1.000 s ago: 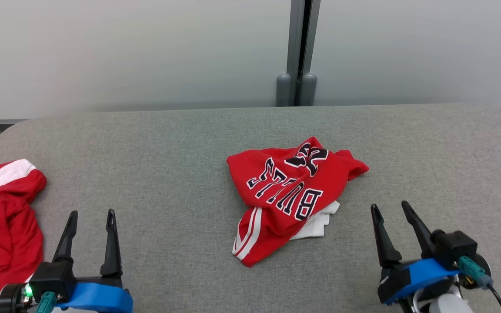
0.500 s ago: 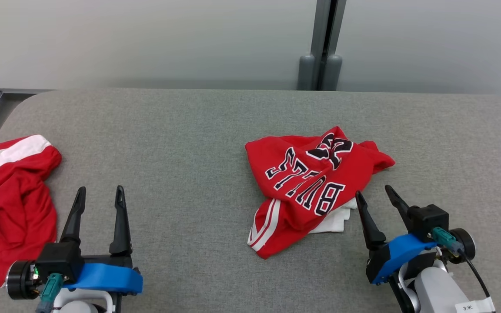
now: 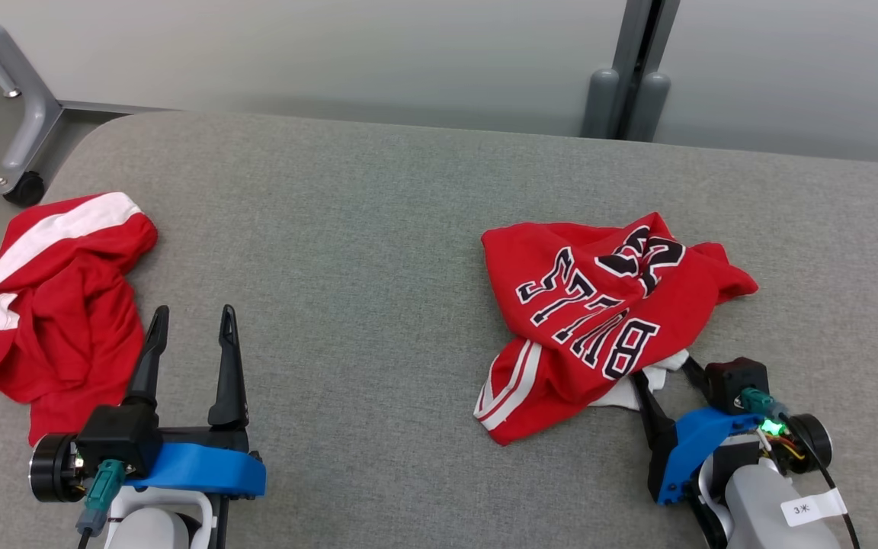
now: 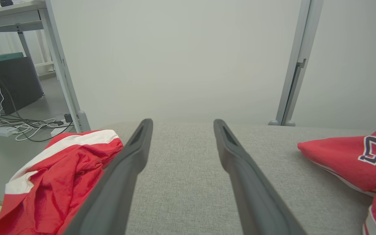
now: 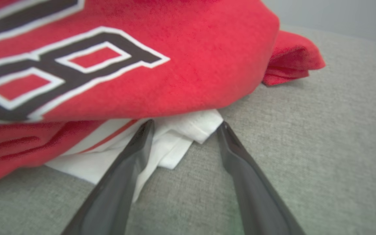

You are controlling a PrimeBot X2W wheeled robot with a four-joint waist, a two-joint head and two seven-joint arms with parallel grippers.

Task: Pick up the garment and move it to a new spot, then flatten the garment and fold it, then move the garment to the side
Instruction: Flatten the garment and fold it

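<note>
red jersey (image 3: 599, 305) with dark lettering lies crumpled right of centre on the grey padded table (image 3: 363, 244). your right gripper (image 3: 661, 371) has its jaws spread wide at the jersey's white edge, gripping nothing. your left gripper (image 3: 195, 313) is spread wide too, empty, beside another red garment (image 3: 58, 305).

A crumpled red cloth (image 3: 58, 305) with a white band lies at the left end of the grey tabletop (image 3: 363, 252). Behind it are a pale wall (image 3: 332, 53) and a grey post (image 3: 641, 46). A caster (image 3: 25, 188) and cables (image 4: 21, 125) rest on the floor (image 4: 2, 153).
</note>
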